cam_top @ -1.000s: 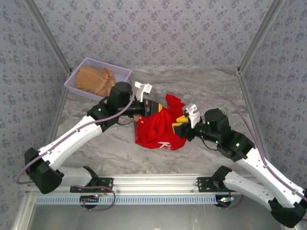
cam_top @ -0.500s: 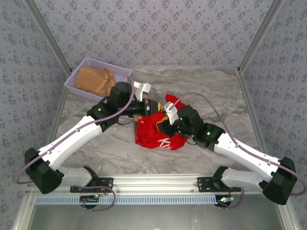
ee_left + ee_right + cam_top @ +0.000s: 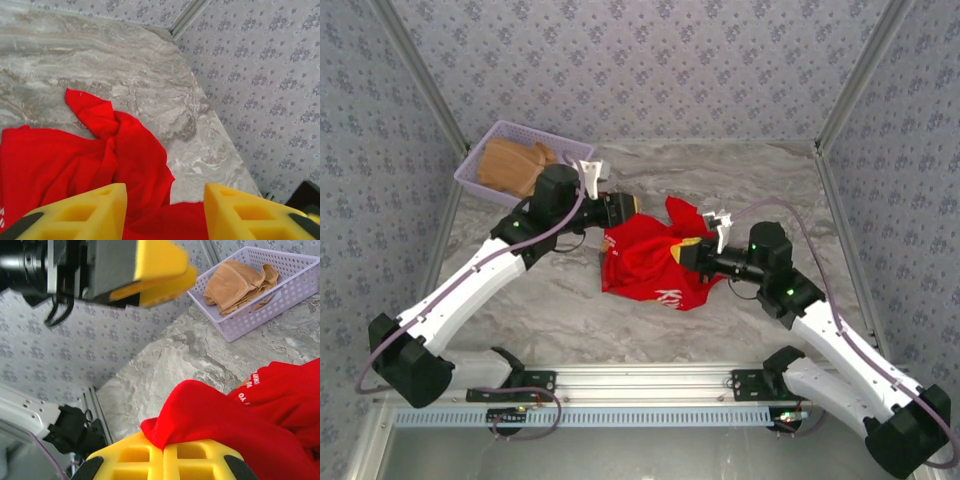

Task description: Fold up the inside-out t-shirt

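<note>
inside-out t-shirt (image 3: 645, 262): bright red, bunched in a loose heap mid-desk, between the two arms. one point of cloth sticks out toward the far side. desk (image 3: 550, 300) is grey marble-look.

writing: white lettering (image 3: 670, 297) on the near edge of the heap, partly folded under, not readable from the top view. on the right wrist view a small line of pale print (image 3: 248, 385) runs along a fold; it seems to start "york", the rest too small and creased to read. no other label or brand visible.

right tool (image 3: 692, 252): at the right side of the heap, clenched on a raised fold of the t-shirt. on the right wrist view the yellow fingers (image 3: 135, 460) meet with red cloth pinched between them and humped up over them.

left tool (image 3: 620, 207): at the far-left edge of the heap, released. on the left wrist view the yellow fingers (image 3: 80, 212) stand well apart, nothing gripped, the red cloth lying below them.

lilac basket (image 3: 548, 135) at the far left of the desk, holding a tan folded garment (image 3: 510, 165), apart from the t-shirt.
</note>
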Robot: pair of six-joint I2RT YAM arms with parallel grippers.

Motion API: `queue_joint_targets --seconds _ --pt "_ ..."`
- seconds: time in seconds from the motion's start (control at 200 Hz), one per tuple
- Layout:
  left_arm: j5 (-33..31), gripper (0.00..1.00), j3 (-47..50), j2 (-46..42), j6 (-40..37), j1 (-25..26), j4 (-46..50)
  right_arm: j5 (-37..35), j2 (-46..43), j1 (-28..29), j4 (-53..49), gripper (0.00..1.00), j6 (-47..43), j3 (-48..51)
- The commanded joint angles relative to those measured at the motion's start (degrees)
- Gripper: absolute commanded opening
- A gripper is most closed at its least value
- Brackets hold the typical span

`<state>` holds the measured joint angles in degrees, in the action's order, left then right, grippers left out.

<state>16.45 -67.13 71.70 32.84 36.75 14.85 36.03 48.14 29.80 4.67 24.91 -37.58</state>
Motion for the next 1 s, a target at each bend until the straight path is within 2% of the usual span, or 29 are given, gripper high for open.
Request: queue_joint_targets --seconds 0.0,0.145,0.275,0.415,0.475,0.605,0.829,0.919,0.994 --pt "0.9 0.48 3.7 -4.8 -3.6 0.2 0.3 7.0 1.1 -2.4 8.9 0.0 6.6 1.1" --pt "10.3 0.52 11.1 -9.4 -6.7 2.9 -4.4 7.7 3.0 -3.9 11.1 0.0 8.4 1.1" --pt "13.2 0.55 12.6 -8.4 -10.8 7.5 -4.8 7.9 3.8 -4.3 10.9 0.0 8.4 0.7" --pt "14.5 0.55 10.0 -4.5 -13.0 9.2 -5.5 7.9 3.6 -4.4 10.5 0.0 8.4 0.5" --pt "15.1 0.51 8.9 -2.9 -13.7 9.4 -5.5 7.8 3.2 -4.5 10.3 0.0 8.3 0.7" --pt "15.6 0.37 7.1 -0.6 -14.6 9.4 -5.1 7.6 2.4 -4.4 9.5 0.0 8.1 0.8" --pt "15.4 0.02 5.9 0.5 -14.9 9.4 -5.6 7.5 1.5 -4.6 6.7 0.0 6.2 0.8" --pt "15.2 0.0 5.0 -0.4 -15.3 9.2 -4.2 5.4 0.5 -4.9 1.2 0.0 2.7 0.3" --pt "15.3 0.0 4.5 -2.1 -14.6 9.1 -4.0 -2.7 -0.7 -4.9 -6.9 0.0 -3.2 -1.5"
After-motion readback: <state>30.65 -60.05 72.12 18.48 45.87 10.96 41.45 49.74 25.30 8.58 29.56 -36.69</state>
